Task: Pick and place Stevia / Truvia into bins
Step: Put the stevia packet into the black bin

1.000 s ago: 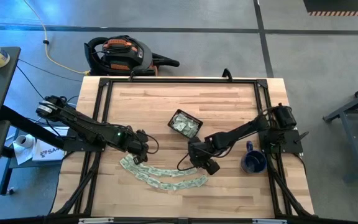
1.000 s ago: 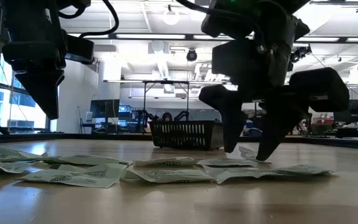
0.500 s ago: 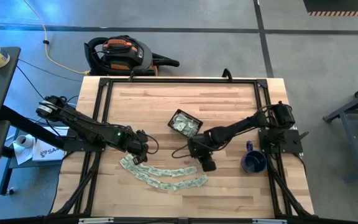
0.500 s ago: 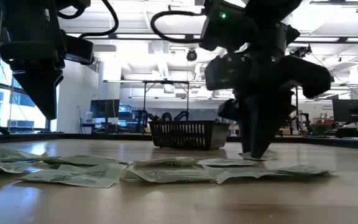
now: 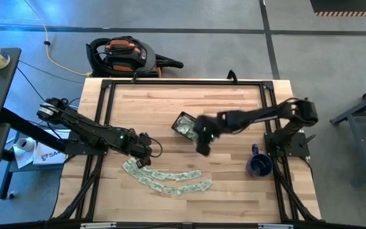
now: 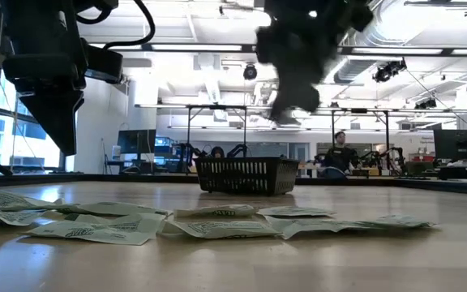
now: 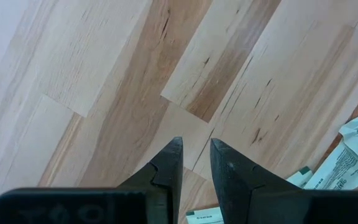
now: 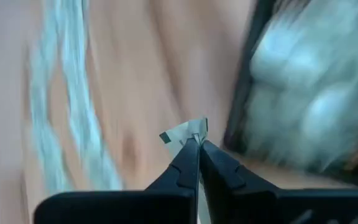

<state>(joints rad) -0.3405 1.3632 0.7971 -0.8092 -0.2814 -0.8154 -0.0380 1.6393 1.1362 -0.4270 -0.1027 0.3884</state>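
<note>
**Right arm lifted from the sachet row and swung to the basket, carrying one sachet.**

Since the earlier frame the right gripper [image 5: 203,147] has closed, risen off the table and travelled from the row's right end to the near rim of the basket [image 5: 182,117]. Its fingers [image 8: 190,160] are clenched on one corner of a sachet [image 8: 185,132], which pokes past the tips. The basket, already holding several sachets, sits mid-table; the remaining sachets [image 5: 167,179] lie in a curved row nearer the front edge. The left gripper [image 5: 146,154] hangs part-open and empty above the row's left end. Likely hazards: the corner pinch is slight, so the fast swing could shake the sachet loose short of the basket; released over the rim, it could slide outside.
</note>
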